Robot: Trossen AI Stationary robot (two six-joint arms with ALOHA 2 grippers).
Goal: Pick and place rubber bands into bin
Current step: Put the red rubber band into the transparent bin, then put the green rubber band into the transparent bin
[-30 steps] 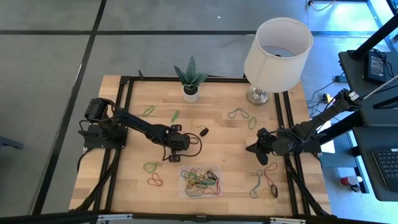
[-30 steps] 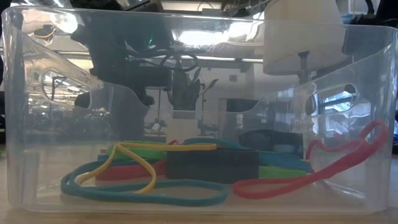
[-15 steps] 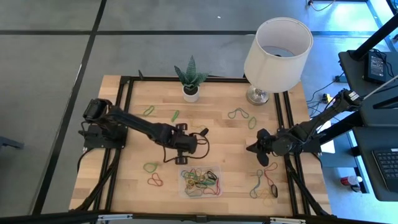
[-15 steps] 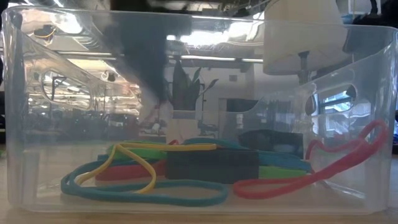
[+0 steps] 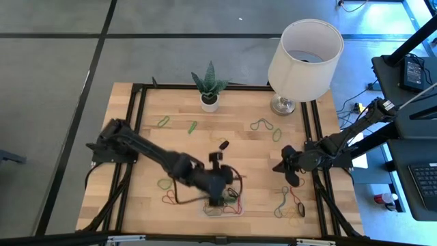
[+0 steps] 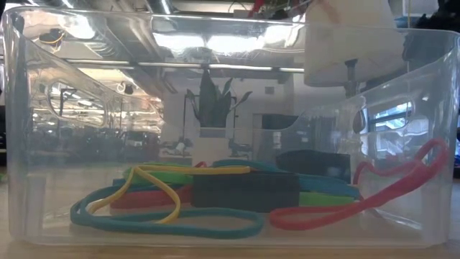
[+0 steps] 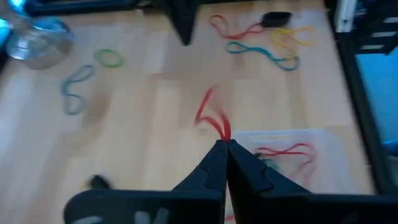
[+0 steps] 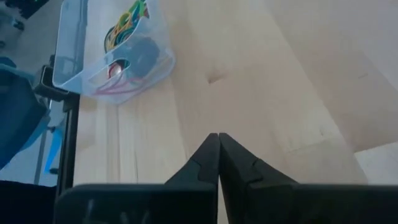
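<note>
the left gripper (image 7: pixel 224 144), clenched on a red rubber band (image 7: pixel 210 115), hangs over the bin (image 5: pixel 220 199) at six o'clock on the table (image 5: pixel 150 158). the right gripper (image 5: pixel 278 166), clenched empty, waits at three o'clock.

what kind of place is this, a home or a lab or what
Most likely a robotics lab or workshop, not a home. A wooden table in a black metal frame carries two robot arms, a monitor and cables sit beside it, and the low view looks through the clear bin into a large open room with ceiling strip lights.
</note>
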